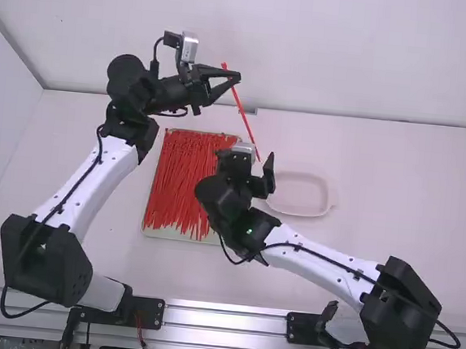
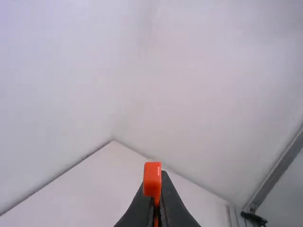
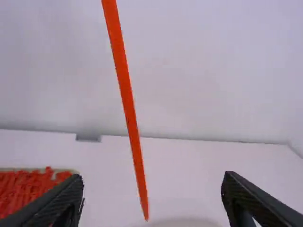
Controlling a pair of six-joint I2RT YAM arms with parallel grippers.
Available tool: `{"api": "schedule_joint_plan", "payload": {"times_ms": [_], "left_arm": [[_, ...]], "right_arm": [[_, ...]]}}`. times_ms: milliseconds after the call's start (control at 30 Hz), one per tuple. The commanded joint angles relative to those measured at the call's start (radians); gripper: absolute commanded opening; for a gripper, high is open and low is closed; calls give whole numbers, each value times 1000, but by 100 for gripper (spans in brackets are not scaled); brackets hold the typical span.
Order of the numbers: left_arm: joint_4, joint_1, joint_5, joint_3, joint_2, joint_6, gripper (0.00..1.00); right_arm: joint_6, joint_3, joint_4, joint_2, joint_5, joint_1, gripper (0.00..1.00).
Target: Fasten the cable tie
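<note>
My left gripper (image 1: 233,81) is raised above the table's far side and shut on one red cable tie (image 1: 242,114) near its head. In the left wrist view the tie's square head (image 2: 152,178) sticks out past the closed fingers (image 2: 173,203). The strap slants down toward my right gripper (image 1: 254,162), which stands open just beneath the tie's pointed tip. In the right wrist view the strap (image 3: 127,101) hangs between the two spread fingers (image 3: 52,203), touching neither, and its tip ends near the middle of the gap.
A flat board (image 1: 150,227) with many loose red cable ties (image 1: 183,182) lies left of centre, partly under the right gripper; the pile (image 3: 26,187) also shows in the right wrist view. A white shallow dish (image 1: 323,190) sits to the right.
</note>
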Motion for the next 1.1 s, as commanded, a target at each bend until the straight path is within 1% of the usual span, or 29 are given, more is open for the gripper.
{"api": "schedule_joint_plan", "payload": {"times_ms": [0, 133, 300, 433, 533, 567, 633, 667, 700, 767, 800, 867, 933, 967, 1000, 1033, 1067], "left_arm": [[-16, 32, -6, 3, -11, 39, 2], [-66, 57, -5, 3, -11, 61, 2], [-122, 58, -2, 3, -11, 119, 2], [-161, 55, 2, 3, -11, 146, 2], [-176, 55, 37, 3, -11, 161, 2], [-176, 55, 43, 3, -11, 161, 2], [-178, 55, 72, 3, -11, 161, 2], [-181, 55, 82, 3, -11, 160, 2], [-182, 55, 84, 3, -11, 160, 2], [-195, 55, 102, 3, -11, 164, 2], [-194, 55, 110, 3, -11, 169, 2], [-193, 55, 159, 3, -11, 182, 2], [-199, 55, 172, 3, -11, 184, 2], [-199, 55, 174, 3, -11, 184, 2], [-196, 55, 189, 3, -11, 187, 2], [-193, 55, 195, 3, -11, 187, 2], [-187, 55, 212, 3, -11, 186, 2]], "right_arm": [[-50, 35, 7, -39, -124, 30, 84], [-113, 35, 6, -86, -187, 58, 84], [-138, 35, -24, -160, -275, 69, 86], [-142, 35, -68, -231, -398, 35, 86], [-141, 35, -117, -304, -536, -28, 86], [-142, 35, -122, -310, -552, -36, 86], [-141, 35, -150, -351, -663, -96, 86], [-142, 35, -160, -371, -737, -139, 86], [-141, 35, -161, -373, -746, -145, 86], [-172, 35, -185, -404, -917, -232, 86], [-183, 35, -186, -408, -947, -245, 86], [-216, 35, -196, -422, -1116, -326, 85], [-214, 35, -192, -429, -1285, -420, 85], [-214, 35, -192, -429, -1297, -427, 85], [-211, 35, -187, -430, -1394, -480, 85], [-211, 35, -183, -430, -1446, -507, 85], [-212, 35, -172, -426, -1554, -562, 85]]}}
